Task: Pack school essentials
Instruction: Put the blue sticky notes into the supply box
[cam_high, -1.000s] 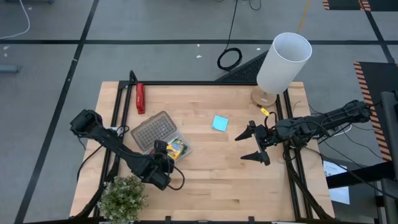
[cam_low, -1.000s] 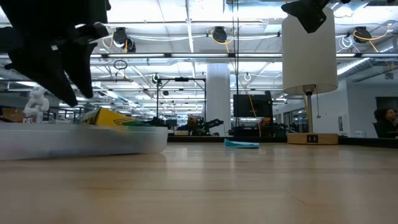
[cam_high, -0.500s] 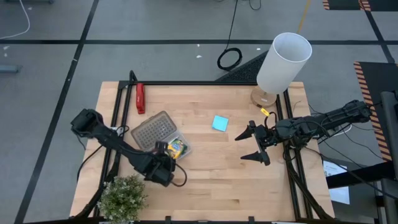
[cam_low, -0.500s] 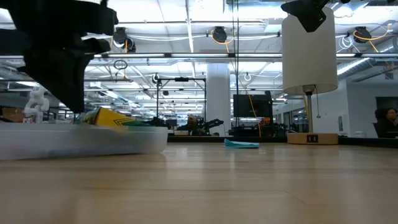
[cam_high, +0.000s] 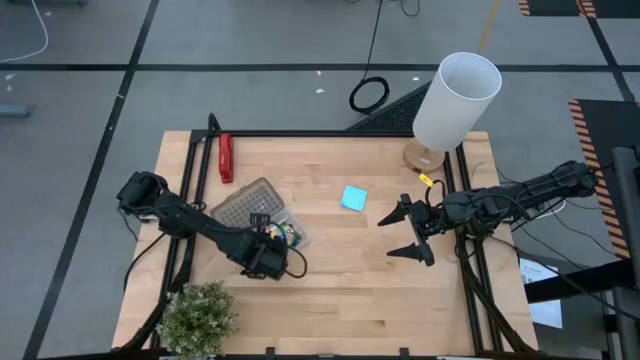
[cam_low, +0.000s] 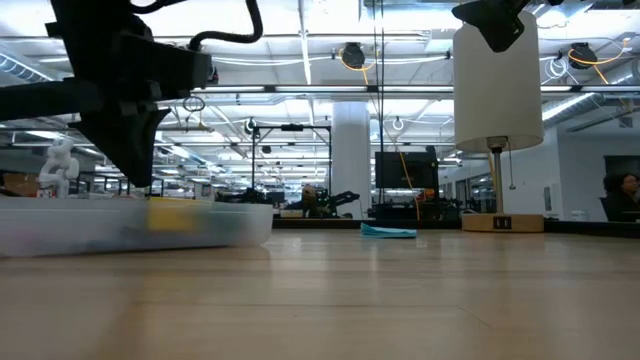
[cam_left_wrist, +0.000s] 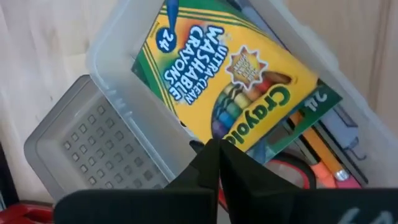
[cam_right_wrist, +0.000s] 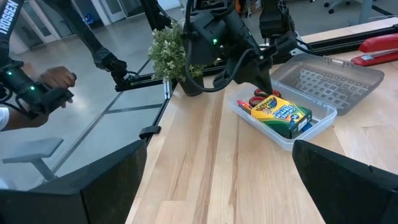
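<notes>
Crayons first: the yellow-green crayon box (cam_left_wrist: 230, 74) lies flat in my clear plastic case (cam_high: 292, 240), which sits left of centre on the tabletop (cam_high: 340, 290) with its grey dotted lid (cam_high: 246, 205) swung open beside it. Under the box's edge the red-handled scissors (cam_left_wrist: 292, 174) and an orange pencil (cam_left_wrist: 326, 158) show, also inside the case. At the far left rear corner a red bar-shaped tool (cam_high: 225, 158) lies along the frame, and a small potted plant (cam_high: 198, 318) stands at the near left edge. My left pincer (cam_high: 268, 243) hangs directly over the case, its two dark fingers (cam_left_wrist: 202, 168) pressed together with nothing between them, tips just above the crayon box. Moving right, the light-blue square notepad (cam_high: 353, 198) lies alone near the middle of the tabletop, well apart from the case. Farther right my right pincer (cam_high: 408, 232) waits above the wood with its fingers spread wide, empty. Behind it, at the rear right corner, a white lamp (cam_high: 455, 100) stands on its wooden base.
</notes>
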